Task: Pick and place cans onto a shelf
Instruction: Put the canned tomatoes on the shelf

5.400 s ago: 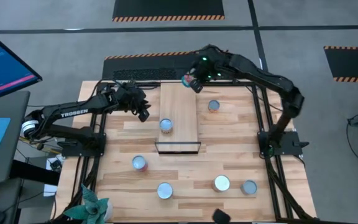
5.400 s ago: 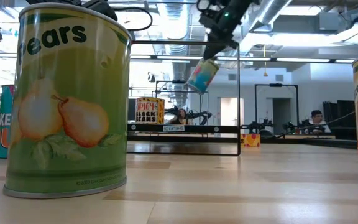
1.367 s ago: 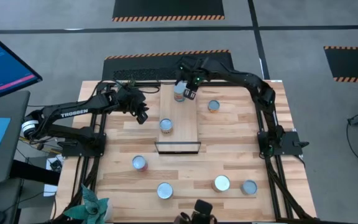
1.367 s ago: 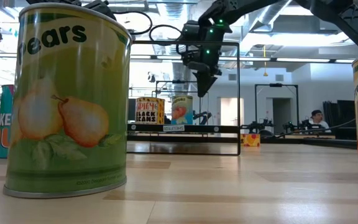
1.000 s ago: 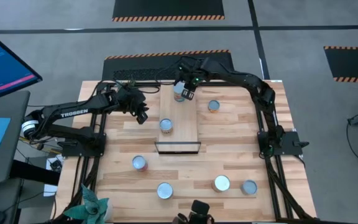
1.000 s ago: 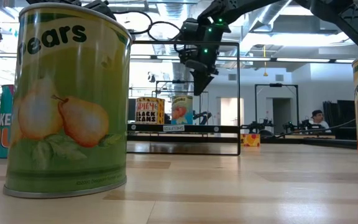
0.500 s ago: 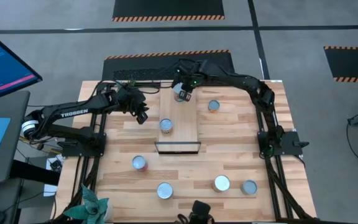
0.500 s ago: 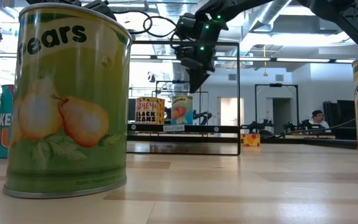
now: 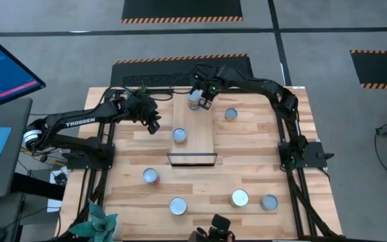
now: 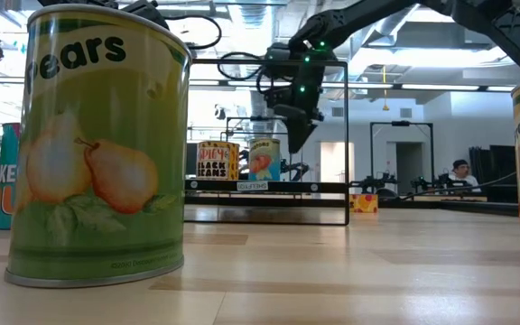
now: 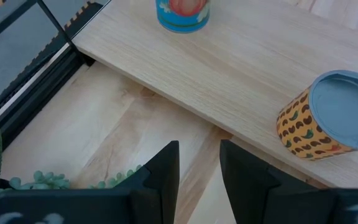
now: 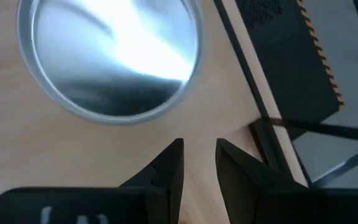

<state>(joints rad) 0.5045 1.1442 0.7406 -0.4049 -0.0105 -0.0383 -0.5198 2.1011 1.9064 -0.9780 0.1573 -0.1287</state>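
The shelf is a long light-wood board with a black frame at its near end. Two cans stand upright on it, one near the middle and one at the far end. My right gripper hovers just right of and above the far can, open, with nothing between its fingers. My left gripper waits open left of the shelf, facing the middle can.
Several more cans stand on the slatted table: one right of the shelf, one left of centre and three along the near edge. A green plant sits at the near left corner.
My right gripper has lowered the far can onto the shelf and let go of it. The can was tilted in the air and now stands upright on the shelf. The gap between its fingers has widened.
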